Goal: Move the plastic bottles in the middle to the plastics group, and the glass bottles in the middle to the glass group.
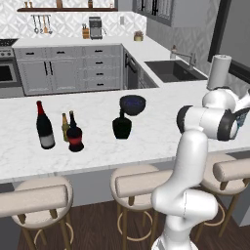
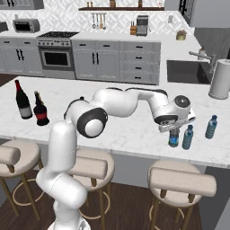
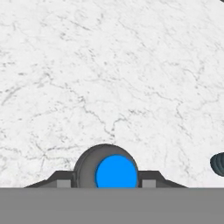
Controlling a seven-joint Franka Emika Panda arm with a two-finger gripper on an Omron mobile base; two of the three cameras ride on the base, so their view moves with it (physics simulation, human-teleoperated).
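Observation:
My gripper (image 2: 173,130) is shut on the small clear water bottle (image 2: 174,139) with the blue cap (image 3: 116,172), holding it upright near the counter's front right. I cannot tell whether it rests on the marble. Just right of it stand two bluish water bottles (image 2: 187,137) (image 2: 211,127). In the hand view the dark fingers (image 3: 61,182) flank the cap. The all-black squat bottle (image 1: 121,125) stands mid-counter. The red-label squat bottle (image 1: 74,135) stands at the left beside the slim amber bottle (image 1: 64,127) and the tall wine bottle (image 1: 45,126).
A dark blue bowl (image 1: 133,104) sits just behind the black bottle. A paper towel roll (image 2: 220,79) and the sink (image 2: 188,72) lie at the back right. Stools (image 2: 182,179) line the counter's near edge.

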